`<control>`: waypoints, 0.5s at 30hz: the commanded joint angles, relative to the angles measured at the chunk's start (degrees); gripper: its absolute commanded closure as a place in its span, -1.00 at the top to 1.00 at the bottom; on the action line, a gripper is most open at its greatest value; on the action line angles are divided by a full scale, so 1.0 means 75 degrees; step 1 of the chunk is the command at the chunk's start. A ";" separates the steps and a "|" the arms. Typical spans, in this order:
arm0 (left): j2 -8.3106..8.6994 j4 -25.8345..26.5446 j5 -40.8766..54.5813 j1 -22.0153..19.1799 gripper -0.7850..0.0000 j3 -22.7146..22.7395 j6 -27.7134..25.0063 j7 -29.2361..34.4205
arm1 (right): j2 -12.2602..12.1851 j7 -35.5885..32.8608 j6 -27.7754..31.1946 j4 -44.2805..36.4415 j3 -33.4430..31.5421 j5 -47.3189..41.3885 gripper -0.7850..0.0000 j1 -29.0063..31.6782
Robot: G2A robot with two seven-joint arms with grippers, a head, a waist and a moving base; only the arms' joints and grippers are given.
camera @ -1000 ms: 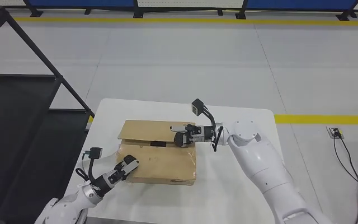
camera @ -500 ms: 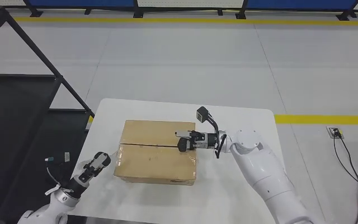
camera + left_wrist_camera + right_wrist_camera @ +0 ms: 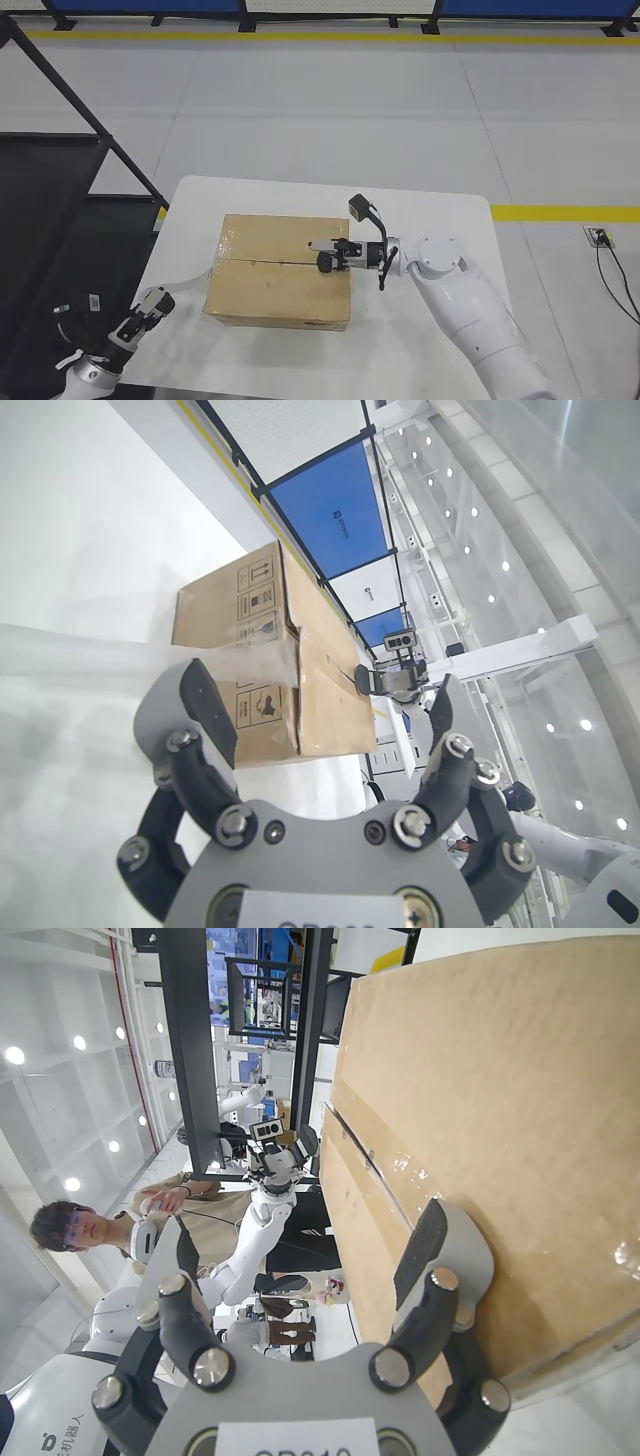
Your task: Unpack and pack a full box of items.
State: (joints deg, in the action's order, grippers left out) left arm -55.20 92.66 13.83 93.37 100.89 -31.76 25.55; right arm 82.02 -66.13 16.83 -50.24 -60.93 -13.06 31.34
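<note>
Cardboard dominates the white table (image 3: 430, 215): a closed box (image 3: 280, 275) sits near its middle, both top flaps down and meeting along a seam that runs from the left end to the right. The right gripper (image 3: 318, 254) is at the right end of that seam with its jaws spread wide and nothing between them; one finger (image 3: 425, 1238) lies against the box top and the other is held off it. The left gripper (image 3: 325, 705) hangs at the table's front left corner, well apart from the box and facing its left end, jaws likewise apart and empty. A loose strip of clear tape (image 3: 260, 655) sticks out from that left end.
</note>
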 commanded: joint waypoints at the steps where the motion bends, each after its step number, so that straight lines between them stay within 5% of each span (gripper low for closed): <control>1: 0.0000 0.0000 0.0000 0.0000 1.00 0.0000 0.0000 0.0000 | 0.0000 -0.0001 0.0001 0.0000 0.0000 0.0000 1.00 0.0000; 10: -0.0056 -0.0393 -0.0019 0.0049 1.00 -0.0337 0.0331 0.0189 | 0.0000 -0.0001 0.0001 0.0000 0.0000 0.0000 1.00 0.0000; 15: -0.0152 -0.0956 0.0216 -0.0394 1.00 -0.0763 0.0891 -0.0193 | 0.0000 -0.0001 0.0001 0.0000 0.0000 0.0000 1.00 0.0000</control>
State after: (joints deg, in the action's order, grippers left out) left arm -56.19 86.31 14.83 91.34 95.97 -26.04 24.71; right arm 82.02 -66.13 16.83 -50.24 -60.93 -13.07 31.34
